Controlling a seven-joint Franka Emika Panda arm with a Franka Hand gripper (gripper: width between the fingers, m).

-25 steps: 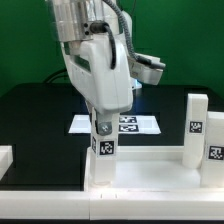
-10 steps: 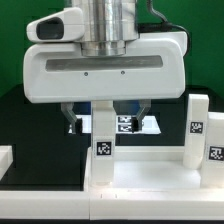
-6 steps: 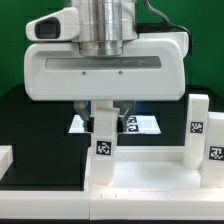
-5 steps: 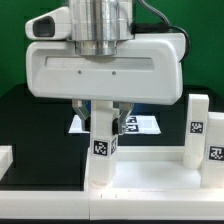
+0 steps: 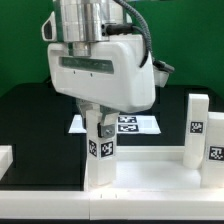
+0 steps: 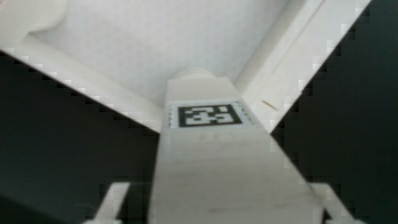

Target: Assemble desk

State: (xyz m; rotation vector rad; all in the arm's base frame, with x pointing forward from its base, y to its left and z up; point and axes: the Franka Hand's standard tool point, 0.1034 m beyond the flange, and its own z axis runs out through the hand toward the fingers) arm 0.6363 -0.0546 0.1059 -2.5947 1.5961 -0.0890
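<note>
The desk's white tray-like top [image 5: 150, 178] lies in the foreground. A white peg leg [image 5: 101, 150] with a square tag stands upright in its corner on the exterior view's left. My gripper [image 5: 100, 118] comes down over this leg from above and is shut on its upper part. In the wrist view the leg [image 6: 210, 130] fills the middle between my fingers [image 6: 118, 202], my gripper [image 6: 217, 196] clamped on its sides, with the top's rim [image 6: 294, 60] beyond. Two more tagged legs [image 5: 196, 130] [image 5: 215, 150] stand at the right corner.
The marker board [image 5: 138, 123] lies flat on the black table behind the desk top. A white block [image 5: 5, 158] sits at the left edge. The green backdrop closes the scene behind.
The jaws have closed from wide open onto the left leg. The hand has since turned about the leg, so its broad face no longer squarely faces the camera.
</note>
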